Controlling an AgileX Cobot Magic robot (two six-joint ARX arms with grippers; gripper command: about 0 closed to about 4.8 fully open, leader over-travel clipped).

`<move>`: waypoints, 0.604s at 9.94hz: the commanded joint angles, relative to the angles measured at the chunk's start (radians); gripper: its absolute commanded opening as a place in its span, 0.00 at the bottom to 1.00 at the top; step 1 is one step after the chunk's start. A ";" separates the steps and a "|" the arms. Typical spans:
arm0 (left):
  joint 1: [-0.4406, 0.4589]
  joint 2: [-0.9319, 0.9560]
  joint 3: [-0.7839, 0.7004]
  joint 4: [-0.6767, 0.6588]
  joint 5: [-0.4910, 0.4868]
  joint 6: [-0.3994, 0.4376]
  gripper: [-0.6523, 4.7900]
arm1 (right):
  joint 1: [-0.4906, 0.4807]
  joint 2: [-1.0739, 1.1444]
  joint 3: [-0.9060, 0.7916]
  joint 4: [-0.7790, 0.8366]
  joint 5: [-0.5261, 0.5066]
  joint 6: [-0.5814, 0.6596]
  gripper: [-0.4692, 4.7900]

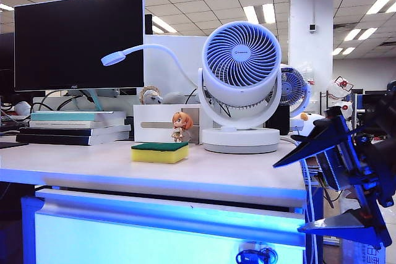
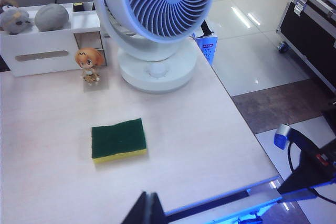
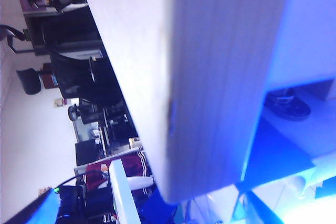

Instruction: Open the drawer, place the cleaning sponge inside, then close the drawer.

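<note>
Nearest to us, the drawer (image 1: 167,236) sits under the desktop (image 1: 93,165) with its glowing white front showing, pulled out only a little if at all, so we judge the opening step is the one in hand. Our right gripper (image 1: 337,183) hangs off the desk's right end at drawer height, its two dark fingers (image 1: 309,143) spread wide with nothing between them; we take that low, sideways pose as a way to come at the drawer front or its long rail (image 1: 167,205) from the side, and its wrist camera shows mostly the desk's pale edge close up. Our left gripper (image 2: 148,209) hovers above the near edge of the desktop looking down; only a dark tip shows, and its fingers are together. It seems parked there to be ready for the cleaning sponge (image 2: 118,140), which lies flat, green side up, untouched in the middle of the desk. Behind the sponge stand a small figurine (image 2: 88,65), the white fan (image 2: 157,9) and a white organiser box (image 2: 47,51), well apart from the grasp path, with a monitor (image 1: 77,38) farthest back
</note>
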 commanded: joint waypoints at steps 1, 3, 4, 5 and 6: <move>0.001 -0.016 0.005 0.013 -0.003 -0.002 0.11 | 0.064 -0.011 -0.031 0.040 -0.081 -0.020 1.00; 0.001 -0.016 0.005 0.013 -0.003 -0.001 0.11 | 0.068 -0.014 -0.057 0.021 -0.081 -0.033 1.00; 0.001 -0.016 0.005 0.024 -0.003 0.000 0.11 | 0.069 -0.049 -0.057 -0.063 -0.080 -0.081 1.00; 0.001 -0.015 0.005 0.039 -0.003 -0.001 0.11 | 0.070 -0.072 -0.057 -0.127 -0.074 -0.123 1.00; 0.001 -0.015 0.005 0.046 -0.003 -0.001 0.11 | 0.070 -0.080 -0.057 -0.154 -0.070 -0.141 1.00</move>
